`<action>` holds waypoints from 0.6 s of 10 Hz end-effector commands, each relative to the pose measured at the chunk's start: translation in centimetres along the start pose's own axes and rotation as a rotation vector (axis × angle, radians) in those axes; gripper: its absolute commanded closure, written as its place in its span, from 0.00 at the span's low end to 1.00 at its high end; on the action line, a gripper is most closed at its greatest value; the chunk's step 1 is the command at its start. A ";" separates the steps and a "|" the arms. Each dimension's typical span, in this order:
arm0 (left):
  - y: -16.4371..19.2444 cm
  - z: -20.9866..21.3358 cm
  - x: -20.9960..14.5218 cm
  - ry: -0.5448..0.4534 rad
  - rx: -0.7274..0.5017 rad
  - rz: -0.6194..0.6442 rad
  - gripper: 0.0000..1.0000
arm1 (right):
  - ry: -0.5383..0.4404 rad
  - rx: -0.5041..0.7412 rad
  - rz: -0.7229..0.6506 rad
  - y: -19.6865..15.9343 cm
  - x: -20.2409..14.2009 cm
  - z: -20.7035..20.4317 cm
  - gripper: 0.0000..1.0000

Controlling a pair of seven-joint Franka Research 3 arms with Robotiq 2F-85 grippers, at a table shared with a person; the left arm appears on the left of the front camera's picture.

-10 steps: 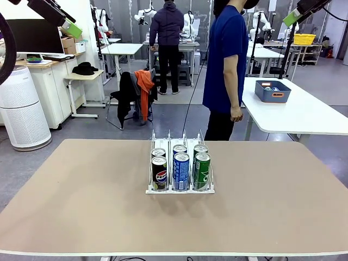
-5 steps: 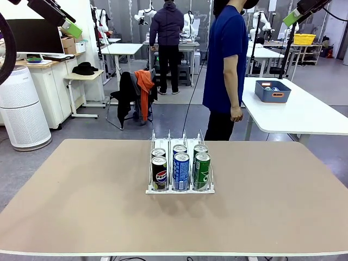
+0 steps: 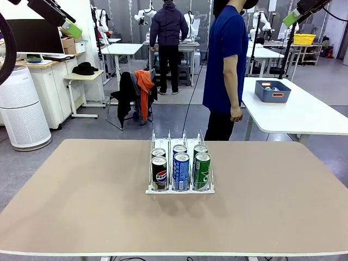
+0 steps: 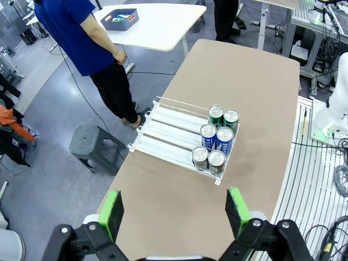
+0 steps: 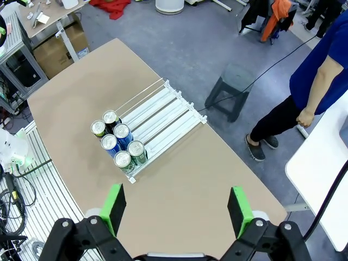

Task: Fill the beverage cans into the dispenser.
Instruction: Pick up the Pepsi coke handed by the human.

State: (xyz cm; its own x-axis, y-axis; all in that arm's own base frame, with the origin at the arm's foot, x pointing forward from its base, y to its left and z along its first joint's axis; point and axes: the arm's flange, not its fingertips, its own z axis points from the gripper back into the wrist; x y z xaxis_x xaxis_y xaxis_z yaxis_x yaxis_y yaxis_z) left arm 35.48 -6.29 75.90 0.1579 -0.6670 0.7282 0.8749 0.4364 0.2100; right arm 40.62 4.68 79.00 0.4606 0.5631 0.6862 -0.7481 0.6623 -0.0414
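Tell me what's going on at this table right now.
Nothing is being handled at the moment. Six cans sit two per lane at the robot's end of the clear rack on the table. The robot's left hand and right hand hang high above it, open and empty. A person stands at the far side.

Bright, even overhead light – soft shadows beneath the cans (image 3: 180, 169), sharp focus, wrist views bowed at edges

Left hand (image 4: 175, 212) black, green pads (image 4: 237, 209), apparently bolted joints.
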 end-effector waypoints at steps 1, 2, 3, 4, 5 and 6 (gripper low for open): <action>0.0 0.1 -0.1 0.006 0.005 -0.003 0.00 | 0.006 0.006 0.002 0.1 -0.1 -0.1 0.00; 0.0 0.1 -0.1 0.006 0.005 -0.003 0.00 | 0.006 0.006 0.002 0.1 -0.1 -0.1 0.00; 0.0 0.1 -0.1 0.006 0.005 -0.003 0.00 | 0.006 0.006 0.002 0.1 -0.1 -0.1 0.00; 0.0 0.1 -0.1 0.006 0.005 -0.003 0.00 | 0.006 0.006 0.002 0.1 -0.1 -0.1 0.00; 0.0 0.1 -0.1 0.006 0.005 -0.003 0.00 | 0.006 0.006 0.002 0.1 -0.1 -0.1 0.00; 0.0 0.1 -0.1 0.006 0.005 -0.003 0.00 | 0.006 0.006 0.002 0.1 -0.1 -0.1 0.00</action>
State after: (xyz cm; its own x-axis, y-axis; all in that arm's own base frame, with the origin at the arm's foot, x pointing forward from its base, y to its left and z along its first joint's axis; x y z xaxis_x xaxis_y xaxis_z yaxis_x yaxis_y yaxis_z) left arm 35.48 -6.29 75.90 0.1579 -0.6670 0.7282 0.8749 0.4364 0.2100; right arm 40.62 4.68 79.00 0.4606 0.5631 0.6861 -0.7481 0.6623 -0.0414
